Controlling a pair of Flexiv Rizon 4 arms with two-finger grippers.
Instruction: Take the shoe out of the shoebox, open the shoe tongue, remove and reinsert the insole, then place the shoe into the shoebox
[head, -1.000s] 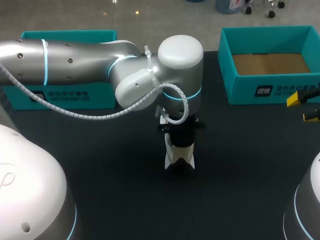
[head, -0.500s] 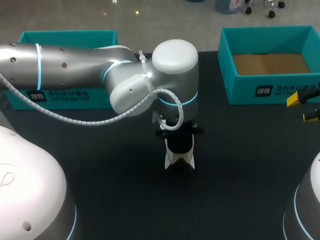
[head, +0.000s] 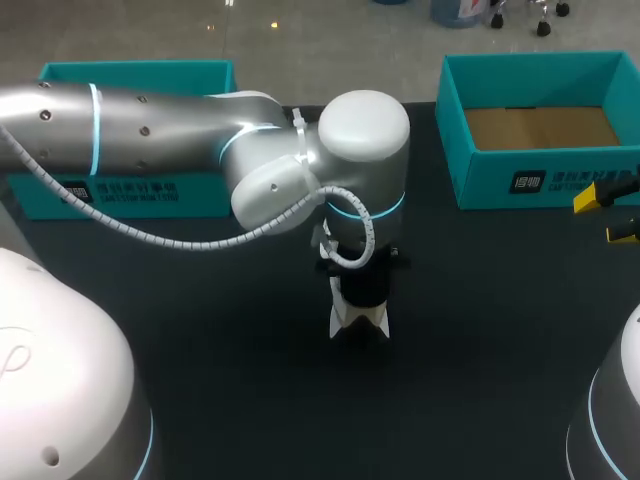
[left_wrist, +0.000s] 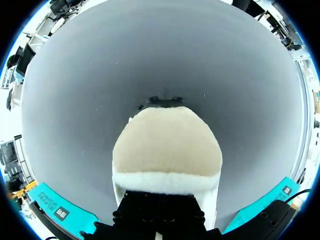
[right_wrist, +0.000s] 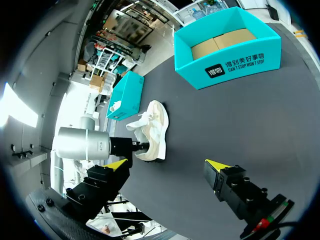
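The left hand (right_wrist: 139, 146) is down at the heel of the cream shoe (right_wrist: 154, 131), and I cannot tell its grip. The right hand (right_wrist: 165, 165) hangs wide open and empty, well apart from the shoe.

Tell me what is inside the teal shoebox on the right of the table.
Only its brown cardboard floor shows inside the shoebox. The shoe lies outside it on the table. The near wall covers the floor's front strip.
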